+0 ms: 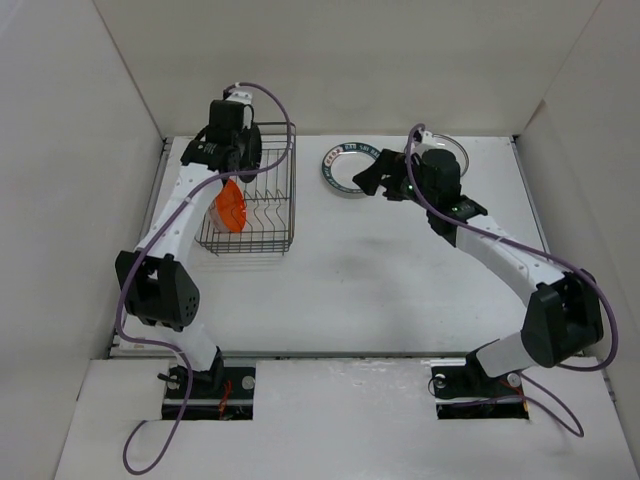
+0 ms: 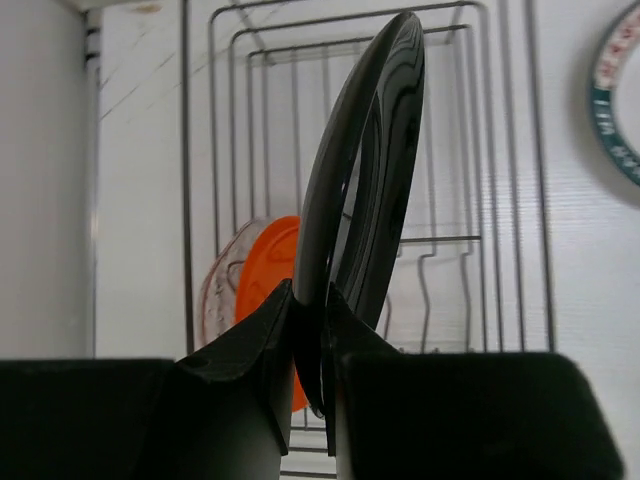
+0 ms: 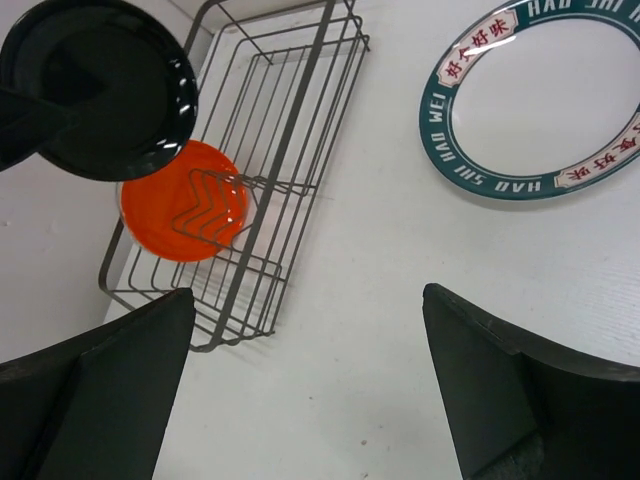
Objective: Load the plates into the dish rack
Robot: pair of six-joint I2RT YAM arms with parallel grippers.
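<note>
The dark wire dish rack (image 1: 291, 205) stands at the back left. A glossy orange plate (image 1: 230, 208) stands upright in it, with a pale plate with reddish marks (image 2: 214, 290) just behind it. My left gripper (image 1: 236, 150) is shut on the rim of the glossy black plate (image 2: 365, 170), holding it on edge above the rack (image 2: 185, 150). The white plate with the blue-green patterned rim (image 1: 348, 168) lies flat right of the rack. My right gripper (image 1: 371, 181) is open and empty well above the table beside it. A clear plate (image 1: 447, 148) lies partly hidden behind the right arm.
White walls close in the table on the left, back and right. In the right wrist view the rack (image 3: 286, 130), the orange plate (image 3: 185, 215), the black plate (image 3: 100, 85) and the patterned plate (image 3: 437, 120) show beyond my open fingers (image 3: 120, 370).
</note>
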